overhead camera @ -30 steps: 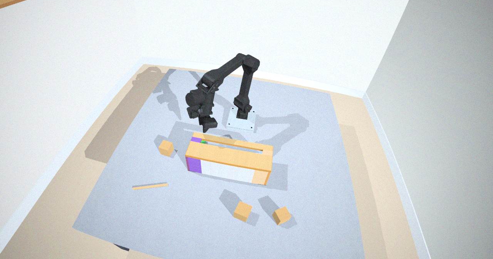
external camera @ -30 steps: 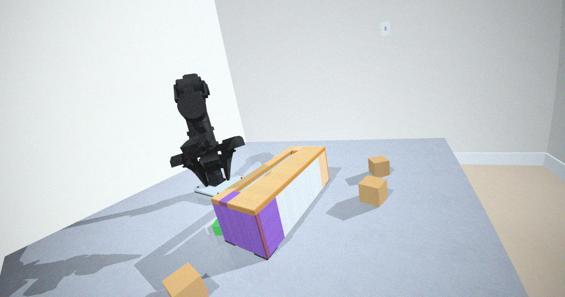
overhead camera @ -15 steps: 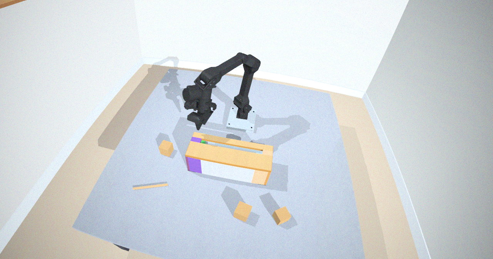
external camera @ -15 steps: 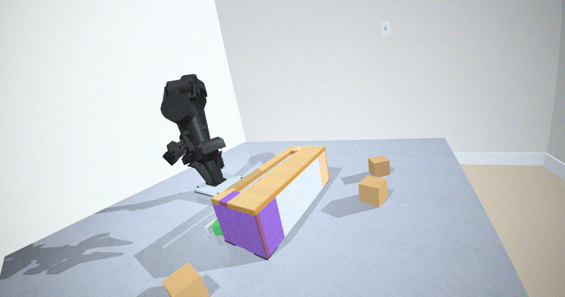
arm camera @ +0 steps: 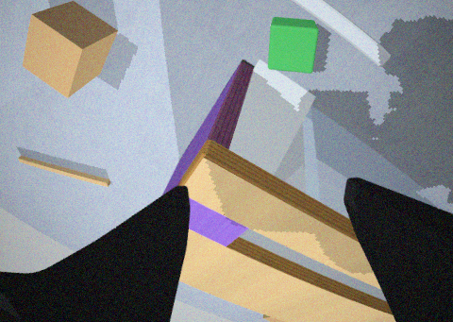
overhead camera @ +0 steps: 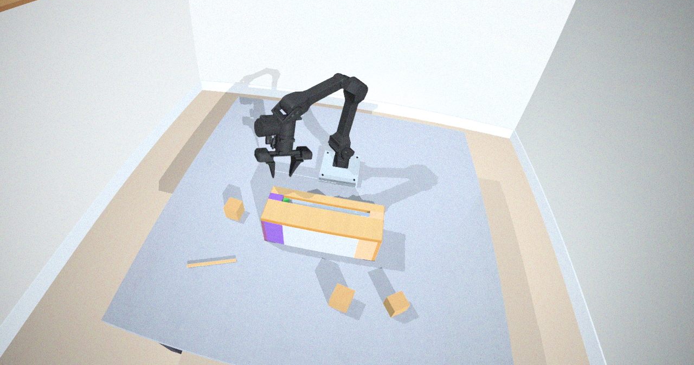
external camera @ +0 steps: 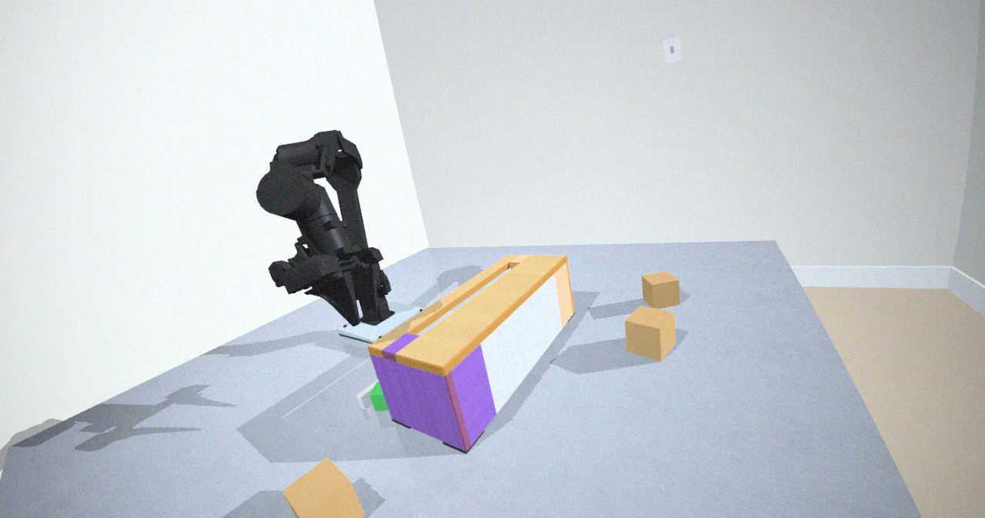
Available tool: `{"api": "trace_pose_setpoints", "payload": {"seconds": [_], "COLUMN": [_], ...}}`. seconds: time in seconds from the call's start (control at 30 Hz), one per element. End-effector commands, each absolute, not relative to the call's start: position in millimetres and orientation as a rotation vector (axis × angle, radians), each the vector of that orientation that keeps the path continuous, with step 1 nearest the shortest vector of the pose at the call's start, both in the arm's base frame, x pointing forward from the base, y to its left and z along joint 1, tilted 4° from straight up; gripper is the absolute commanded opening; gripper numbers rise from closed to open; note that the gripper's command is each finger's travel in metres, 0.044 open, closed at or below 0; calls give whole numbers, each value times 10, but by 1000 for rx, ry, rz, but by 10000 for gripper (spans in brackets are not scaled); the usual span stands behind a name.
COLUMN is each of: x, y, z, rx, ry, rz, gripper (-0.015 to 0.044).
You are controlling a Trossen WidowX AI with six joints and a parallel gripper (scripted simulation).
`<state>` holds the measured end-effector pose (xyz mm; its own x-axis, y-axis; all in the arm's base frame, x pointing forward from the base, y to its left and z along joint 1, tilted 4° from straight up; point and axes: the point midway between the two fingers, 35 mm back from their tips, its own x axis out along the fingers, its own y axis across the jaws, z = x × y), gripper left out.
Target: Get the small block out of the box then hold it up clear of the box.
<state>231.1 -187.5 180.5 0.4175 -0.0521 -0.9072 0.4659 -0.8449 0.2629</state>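
Green block (overhead camera: 286, 200) is seen from the top at the purple end of the box (overhead camera: 320, 219), below the spread, empty gripper (overhead camera: 282, 172). From the exterior, it is found on the table (external camera: 689, 412). From the wrist, it is seen beyond both fingers.
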Motion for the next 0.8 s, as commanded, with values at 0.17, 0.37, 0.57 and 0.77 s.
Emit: {"api": "trace_pose_setpoints", "payload": {"seconds": [0.17,0.37,0.57,0.77], "x": [2242,2242,2262,2352], "y": [-1892,-1892,-1905,-1916], "z": [1857,1857,1771,1005], "rx": [2706,2706,2707,2707], "ry": [-68,-68,-69,-68], "rz": [-1598,-1598,-1598,-1598], "gripper": [285,285,285,285]}}
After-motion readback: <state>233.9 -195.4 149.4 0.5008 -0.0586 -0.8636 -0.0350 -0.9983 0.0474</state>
